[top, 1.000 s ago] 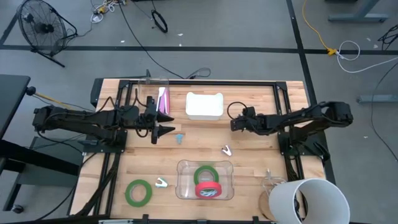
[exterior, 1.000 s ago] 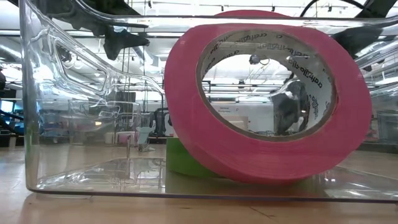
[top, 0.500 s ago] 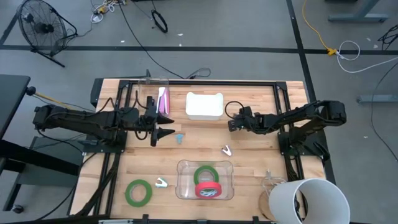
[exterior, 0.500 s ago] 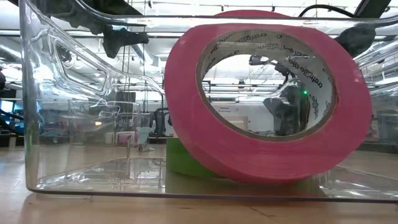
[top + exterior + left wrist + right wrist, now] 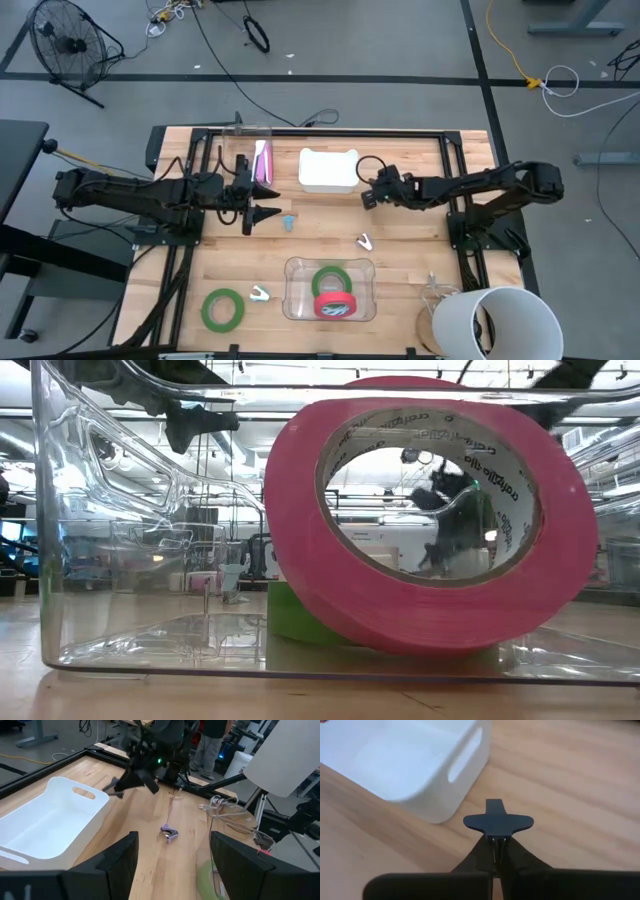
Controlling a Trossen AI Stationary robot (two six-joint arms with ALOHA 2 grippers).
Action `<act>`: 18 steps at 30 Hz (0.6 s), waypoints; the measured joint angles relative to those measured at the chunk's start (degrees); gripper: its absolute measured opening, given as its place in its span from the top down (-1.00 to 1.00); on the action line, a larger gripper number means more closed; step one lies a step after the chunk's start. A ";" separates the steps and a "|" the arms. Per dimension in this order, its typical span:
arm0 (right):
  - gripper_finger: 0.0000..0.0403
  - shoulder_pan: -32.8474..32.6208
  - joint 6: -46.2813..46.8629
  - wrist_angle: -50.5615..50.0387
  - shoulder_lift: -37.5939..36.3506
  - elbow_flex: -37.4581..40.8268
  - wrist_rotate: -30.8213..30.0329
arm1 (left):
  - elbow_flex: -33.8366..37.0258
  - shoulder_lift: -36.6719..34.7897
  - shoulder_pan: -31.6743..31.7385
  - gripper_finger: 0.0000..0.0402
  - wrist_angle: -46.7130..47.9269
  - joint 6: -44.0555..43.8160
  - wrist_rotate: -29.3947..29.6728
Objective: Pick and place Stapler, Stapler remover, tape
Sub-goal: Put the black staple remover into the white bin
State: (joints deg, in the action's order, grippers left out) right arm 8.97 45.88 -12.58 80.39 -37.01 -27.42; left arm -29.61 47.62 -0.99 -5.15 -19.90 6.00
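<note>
From above, the right tool (image 5: 367, 197) hovers just beside the white bin (image 5: 328, 170); a red tape roll (image 5: 335, 305) and a green one (image 5: 329, 279) lie in the clear tray (image 5: 295, 270), another green roll (image 5: 223, 309) beside it on the surface (image 5: 400, 260). The left tool (image 5: 268, 212) waits, fingers spread. Right wrist view: fingers (image 5: 492, 851) closed on a dark blue stapler remover.

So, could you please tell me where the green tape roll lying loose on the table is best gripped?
Probably from straight above: the green tape roll lies flat on the table, wide centre hole facing up. One finger could go into the hole and the other outside, pinching the ring's wall. The side away from the small white item looks less crowded.
</note>
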 joint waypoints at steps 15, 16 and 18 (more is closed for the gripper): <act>0.99 -1.17 -10.12 -12.63 -1.78 -21.66 -2.07 | 0.00 0.00 0.00 -0.24 -0.14 0.20 0.85; 0.99 -1.14 -10.66 -11.26 -1.78 -21.75 -1.86 | 0.00 0.00 0.00 -0.24 -0.20 0.20 0.89; 0.99 -1.06 -11.59 -9.09 -1.74 -21.75 -1.49 | 0.00 0.00 0.00 -0.24 -0.20 0.17 1.38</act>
State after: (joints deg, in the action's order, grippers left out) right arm 7.91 34.29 -21.67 78.65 -58.76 -28.90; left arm -29.61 47.62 -0.99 -5.34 -19.73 7.38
